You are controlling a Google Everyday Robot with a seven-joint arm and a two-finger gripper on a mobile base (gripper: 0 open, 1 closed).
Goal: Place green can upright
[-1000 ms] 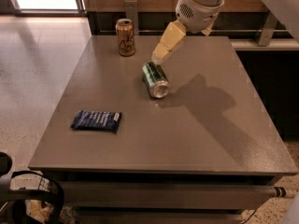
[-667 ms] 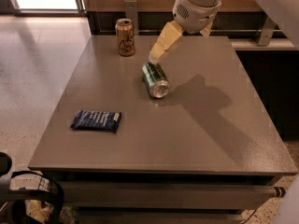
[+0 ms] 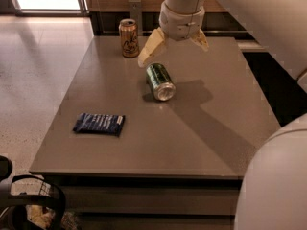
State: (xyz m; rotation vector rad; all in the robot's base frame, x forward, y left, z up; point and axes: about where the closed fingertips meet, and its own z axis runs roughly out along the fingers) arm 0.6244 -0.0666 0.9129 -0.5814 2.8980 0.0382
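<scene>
The gripper (image 3: 173, 51) hangs over the far middle of the grey table (image 3: 211, 133), and its two pale fingers (image 3: 151, 47) are spread wide. It is released, with nothing between them. One finger reaches down at 7 o'clock and the other sits out at 3 o'clock.

The green can (image 3: 159, 82) lies on its side on the tabletop, just below the claw at roughly 6 to 7 o'clock from it. It is near the claw, but I see no contact. Its long axis runs from 11 o'clock to 5 o'clock, and the shiny silver end points at 5 o'clock, toward the camera and slightly right. The can is not yet upright, and the grasp looks not yet made.

The fingers spread roughly from 8 o'clock to 2 o'clock, which is close to square across the can's axis. To my eye that suits a pinch on the round body. The claw needs to drop and shift a touch toward 6 o'clock to straddle it. A can on its side may roll if one finger touches first.

At 10 o'clock from the claw, an orange-brown can (image 3: 129, 38) stands upright near the far edge, well apart from the green one. A dark blue snack packet (image 3: 99, 123) lies flat toward the near left, out of the way.
</scene>
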